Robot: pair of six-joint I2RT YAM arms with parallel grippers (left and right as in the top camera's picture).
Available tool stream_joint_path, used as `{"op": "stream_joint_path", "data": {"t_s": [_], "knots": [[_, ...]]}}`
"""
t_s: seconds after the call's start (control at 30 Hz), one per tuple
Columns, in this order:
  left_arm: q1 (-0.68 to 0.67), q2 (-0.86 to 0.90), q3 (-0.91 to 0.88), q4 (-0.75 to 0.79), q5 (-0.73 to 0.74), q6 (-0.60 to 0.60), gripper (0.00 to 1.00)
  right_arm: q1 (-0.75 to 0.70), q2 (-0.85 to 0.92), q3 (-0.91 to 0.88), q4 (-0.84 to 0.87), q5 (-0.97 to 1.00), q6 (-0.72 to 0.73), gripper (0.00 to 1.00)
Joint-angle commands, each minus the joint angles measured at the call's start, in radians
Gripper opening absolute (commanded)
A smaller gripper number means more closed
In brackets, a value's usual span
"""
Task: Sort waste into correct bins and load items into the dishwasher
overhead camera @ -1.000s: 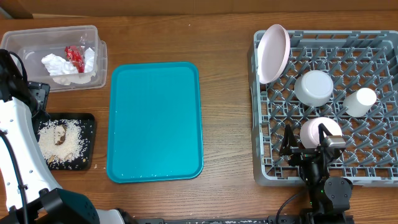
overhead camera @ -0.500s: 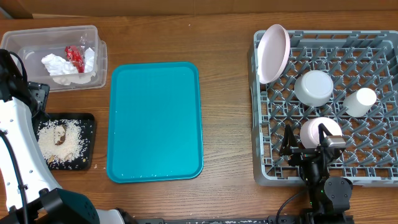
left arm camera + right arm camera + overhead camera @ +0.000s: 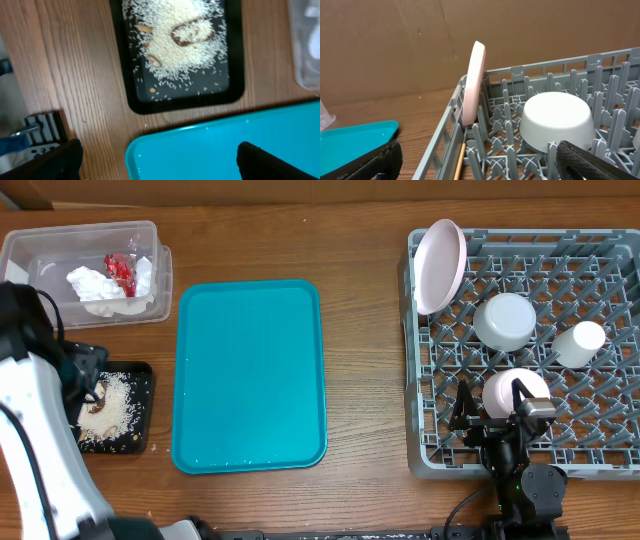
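Centrally, a smooth glossy teal tray (image 3: 250,375), rectangular with rounded corners, lies flat on the wood-grain table and serves as the marker for everything else. To its left and toward the far side sits a clear plastic tub (image 3: 40,250) with rounded corners, holding crumpled white napkins (image 3: 95,285) and a small shiny red wrapper (image 3: 120,270). Just left of the tray's near half lies a shallow black tray (image 3: 185,102), scattered with grainy white rice (image 3: 170,55) around an oval brown scrap (image 3: 192,32). The left gripper (image 3: 157,160) hangs over that black tray, its dark fingers spread wide with nothing between them. Well to the tray's right stands a square grey plastic rack (image 3: 600,450) of upright pegs. In it a round pale pink plate (image 3: 440,265) stands on edge at the corner nearest the tray, with an upturned white bowl (image 3: 505,320), a small white cup (image 3: 580,342) and a little round saucer (image 3: 515,390) farther in. The right gripper (image 3: 480,165) sits over the rack's near side, jaws apart and empty.
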Motion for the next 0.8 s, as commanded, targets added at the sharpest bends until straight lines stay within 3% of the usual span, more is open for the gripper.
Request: {"op": "stream_joint_path", "data": {"t_s": [0.0,0.17,0.3,0.47,0.6,0.77], "knots": [[-0.053,-0.167,-0.132,0.057,0.006,0.015,1.00,-0.005,-0.012,-0.010,0.007,0.014,-0.006,1.00],[-0.147,-0.370,-0.397,0.262,0.017,0.011,1.00,-0.005,-0.012,-0.010,0.007,0.014,-0.006,1.00],[-0.253,-0.600,-0.693,0.546,0.038,0.012,1.00,-0.005,-0.012,-0.010,0.007,0.014,-0.006,1.00],[-0.275,-0.814,-0.912,0.668,0.055,0.010,1.00,-0.005,-0.012,-0.010,0.007,0.014,-0.006,1.00],[-0.274,-0.908,-1.040,0.760,0.053,-0.056,1.00,-0.005,-0.012,-0.010,0.007,0.014,-0.006,1.00],[-0.276,-1.022,-1.217,0.908,0.054,-0.042,1.00,-0.005,-0.012,-0.010,0.007,0.014,-0.006,1.00]]}}
